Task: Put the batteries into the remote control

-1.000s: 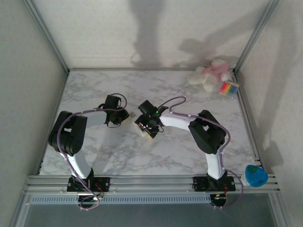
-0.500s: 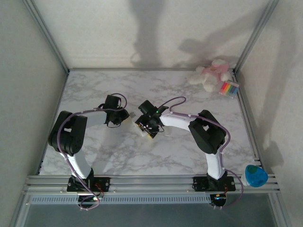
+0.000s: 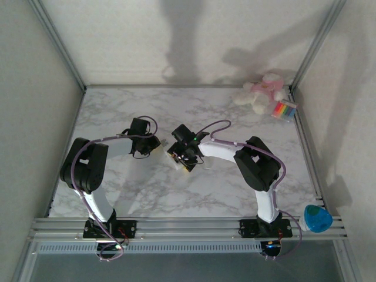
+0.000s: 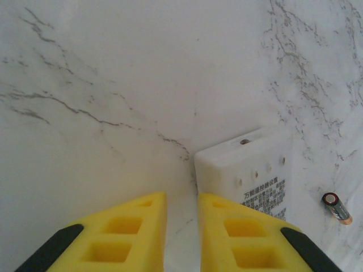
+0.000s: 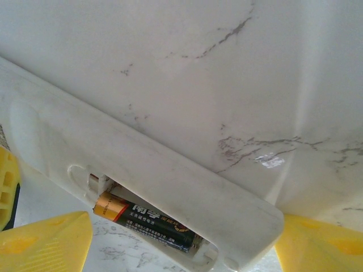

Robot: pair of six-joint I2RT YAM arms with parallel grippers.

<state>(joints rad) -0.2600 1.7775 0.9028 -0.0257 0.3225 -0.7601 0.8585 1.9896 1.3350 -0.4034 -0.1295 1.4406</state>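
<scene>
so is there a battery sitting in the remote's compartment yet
Yes, the right wrist view shows a black and gold battery lying in the open compartment of the white remote.

1. Left gripper at bottom edge, pointing down at the marble table.
2. Yellow fingers stand a narrow gap apart, with nothing between them.
3. End of white remote control lies flat, just beyond the right-hand finger, which overlaps its near part.
4. Remote face shows small holes and a printed label.
5. One battery, dark with a gold end, lies on the table right of the remote, not touching it.
</scene>
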